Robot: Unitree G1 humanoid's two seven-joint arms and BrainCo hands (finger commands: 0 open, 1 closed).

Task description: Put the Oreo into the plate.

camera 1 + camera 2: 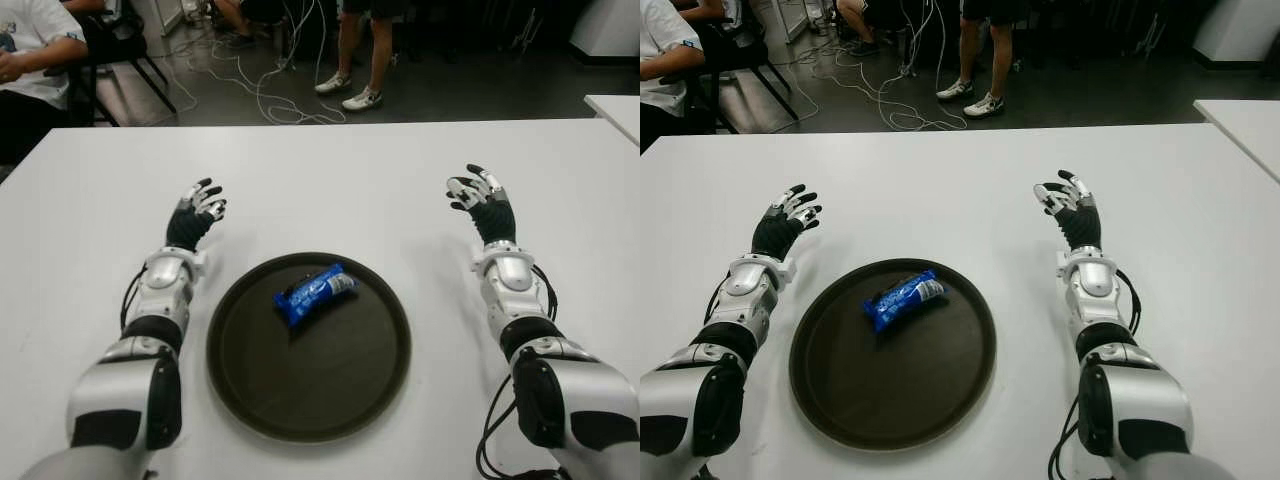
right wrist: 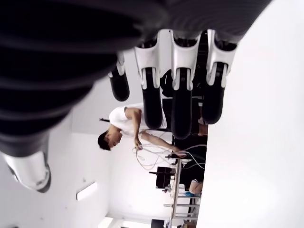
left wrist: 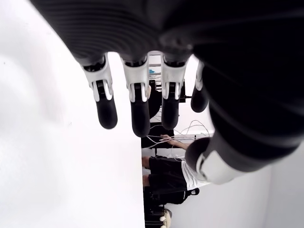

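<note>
A blue Oreo pack (image 1: 315,293) lies inside the round dark plate (image 1: 350,390), towards its far side, on the white table (image 1: 330,190). My left hand (image 1: 199,206) shows to the left of the plate, fingers spread and holding nothing. My right hand (image 1: 478,190) shows to the right of the plate, a little farther back, fingers also spread and empty. In each wrist view the fingers (image 3: 135,102) (image 2: 180,90) hang relaxed with nothing between them.
Beyond the table's far edge, cables (image 1: 270,90) lie on the dark floor. A person's legs (image 1: 360,60) stand there, and a seated person (image 1: 30,60) is at the far left. Another white table corner (image 1: 615,108) shows at the right.
</note>
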